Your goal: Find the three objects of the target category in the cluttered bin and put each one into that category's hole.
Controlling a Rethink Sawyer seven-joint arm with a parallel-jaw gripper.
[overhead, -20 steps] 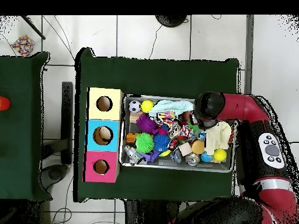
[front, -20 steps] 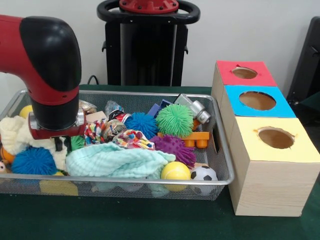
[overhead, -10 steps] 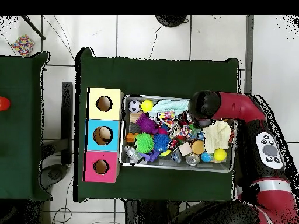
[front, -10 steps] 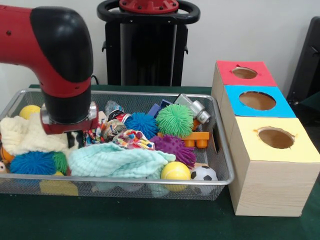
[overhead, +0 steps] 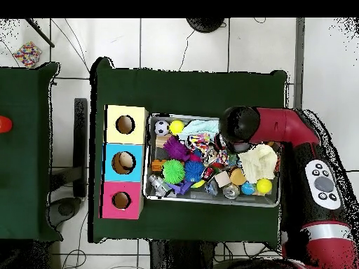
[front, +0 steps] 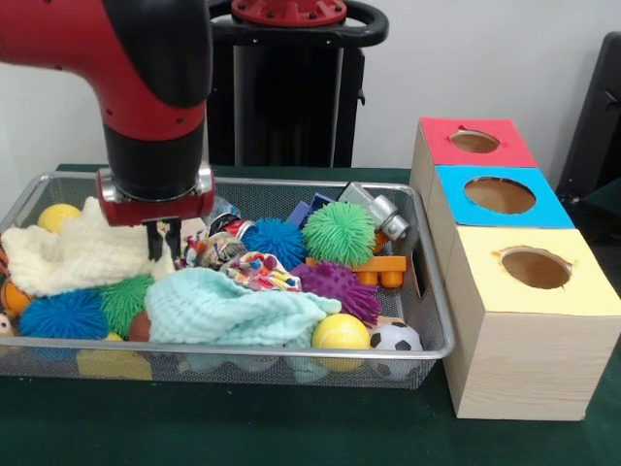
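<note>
Higher now over the wire mesh bin [front: 427, 291] than a second ago, and shifted toward the yellow-topped wooden box [front: 529, 320]: red and black arm [front: 155, 87], gripper [front: 162, 241]. Cream knitted cloth [front: 82, 254] pulled up and spread wider beneath it. Green spiky ball [front: 124, 301] uncovered beside the blue spiky ball [front: 63, 316]. Mint muslin cloth [front: 238, 309] bunched higher.

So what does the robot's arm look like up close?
The arm is fat and round, shiny red with black parts. A silver ring runs round its wrist, and a small black gripper sticks out below. From above, a grey panel with round buttons sits on it.
</note>
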